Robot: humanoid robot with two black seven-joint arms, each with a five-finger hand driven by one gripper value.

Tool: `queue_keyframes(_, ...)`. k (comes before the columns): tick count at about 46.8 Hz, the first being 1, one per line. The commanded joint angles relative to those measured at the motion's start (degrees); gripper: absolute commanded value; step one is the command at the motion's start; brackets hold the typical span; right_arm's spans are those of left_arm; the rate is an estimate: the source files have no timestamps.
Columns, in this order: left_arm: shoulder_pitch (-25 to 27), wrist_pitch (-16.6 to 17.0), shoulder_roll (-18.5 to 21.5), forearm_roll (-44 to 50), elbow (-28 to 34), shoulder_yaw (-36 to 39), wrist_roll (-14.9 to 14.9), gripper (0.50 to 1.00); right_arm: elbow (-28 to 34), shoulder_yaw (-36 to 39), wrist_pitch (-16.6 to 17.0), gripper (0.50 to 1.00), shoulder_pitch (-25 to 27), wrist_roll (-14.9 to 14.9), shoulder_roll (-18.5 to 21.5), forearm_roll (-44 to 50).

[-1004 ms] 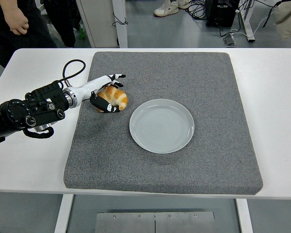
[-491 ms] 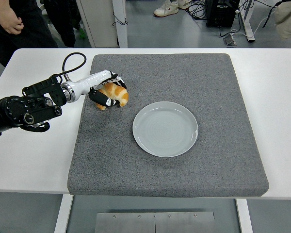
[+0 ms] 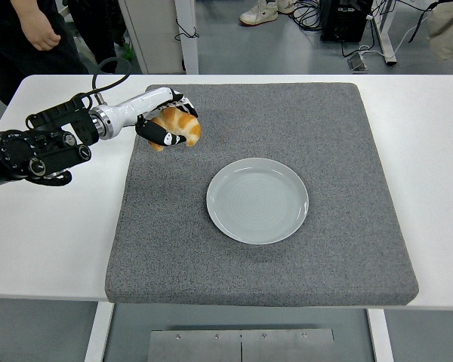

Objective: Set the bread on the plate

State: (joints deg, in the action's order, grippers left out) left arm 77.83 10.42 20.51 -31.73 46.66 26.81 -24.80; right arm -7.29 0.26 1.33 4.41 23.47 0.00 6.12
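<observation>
Your biggest risk is the carry across the grey mat point(image 3: 317, 249): your left hand point(image 3: 160, 127) has its fingers clenched around the bread point(image 3: 180, 127), at the mat's far left, well apart from the plate point(image 3: 257, 200), and the roll sticks out past the fingers on the right side, so a quick swing could let it slip out and land on the mat short of the dish. A smaller risk is letting go too near the rim, where a rounded roll could tip off the edge. The plate, the only container here, sits flat near the mat's middle with nothing on it. Your right hand is out of view.
</observation>
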Motion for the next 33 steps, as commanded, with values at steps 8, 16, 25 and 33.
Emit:
queue_keyframes(8, 6.89, -3.82, 2.52, 0.0, 0.45, -0.09, 0.1, 0.5, 0.0, 0.0, -0.01, 1.0, -0.02, 0.0, 0.0, -0.06)
queue_keyframes(16, 10.59, -6.11, 3.75, 0.09, 0.53, -0.18, 0.1, 0.5, 0.0, 0.0, -0.01, 1.0, 0.07, 0.0, 0.0, -0.06)
queue_keyframes(25, 13.22, -6.46, 3.14, 0.71, 0.53, -0.53, 0.19, 0.5, 0.0, 0.0, -0.01, 1.0, 0.07, 0.0, 0.0, -0.06)
queue_keyframes(33, 15.33, -6.46, -0.29, 0.88, 0.53, -2.2, 0.54, 0.5, 0.0, 0.0, -0.01, 1.0, 0.16, 0.0, 0.0, 0.03)
